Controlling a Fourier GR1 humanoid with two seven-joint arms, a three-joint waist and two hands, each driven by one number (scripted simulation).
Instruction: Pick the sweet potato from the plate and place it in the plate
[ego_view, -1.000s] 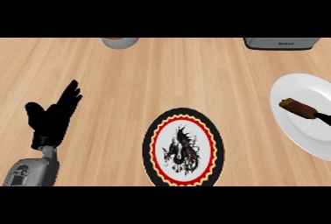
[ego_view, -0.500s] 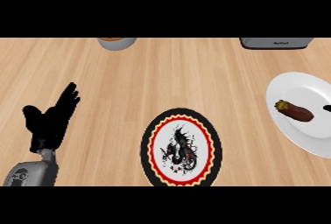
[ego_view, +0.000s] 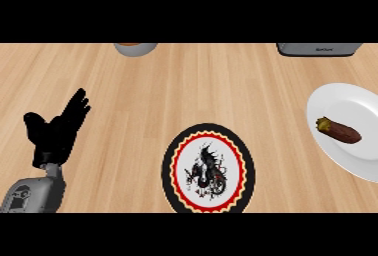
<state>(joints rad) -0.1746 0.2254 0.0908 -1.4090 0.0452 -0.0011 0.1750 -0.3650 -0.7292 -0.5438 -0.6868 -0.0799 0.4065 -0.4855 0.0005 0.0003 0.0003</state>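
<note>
A brown sweet potato (ego_view: 339, 130) lies on a white plate (ego_view: 347, 105) at the right edge of the head view. A second plate (ego_view: 174, 162), black-rimmed with a red ring and a dark dragon figure in its white middle, sits at the bottom centre. My left hand (ego_view: 57, 131) is at the left, open with fingers straight and pointing up, well apart from both plates. My right hand does not show.
A grey bowl (ego_view: 135, 48) stands at the top edge, left of centre. A grey appliance (ego_view: 319, 49) sits at the top right. Bare wooden counter lies between the two plates.
The view is almost unchanged: the white plate with the sweet potato and the patterned plate appear in the same places as before. The left hand keeps its open pose.
</note>
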